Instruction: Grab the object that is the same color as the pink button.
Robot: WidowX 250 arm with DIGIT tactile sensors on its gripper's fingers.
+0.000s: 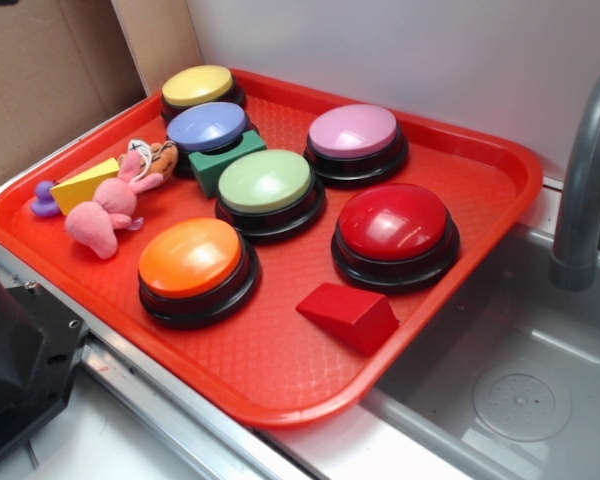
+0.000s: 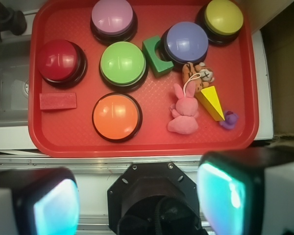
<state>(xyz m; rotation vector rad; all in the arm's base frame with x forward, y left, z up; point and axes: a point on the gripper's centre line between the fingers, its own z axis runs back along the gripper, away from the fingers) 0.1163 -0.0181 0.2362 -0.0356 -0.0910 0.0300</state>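
The pink bunny toy point(image 2: 183, 111) lies flat on the red tray point(image 2: 152, 139), near the edge closest to the robot. In the wrist view its ears point up toward the purple-blue button point(image 2: 186, 42), and its feet point down toward the tray edge. A yellow wedge point(image 2: 211, 102) sits just beside it. A small tiger toy point(image 2: 198, 74) touches its ears. The pink button point(image 2: 112, 17) is far across the tray. The gripper point(image 2: 137, 200) hangs above with its fingers wide apart, holding nothing. The fingertips look blurry and are cut off.
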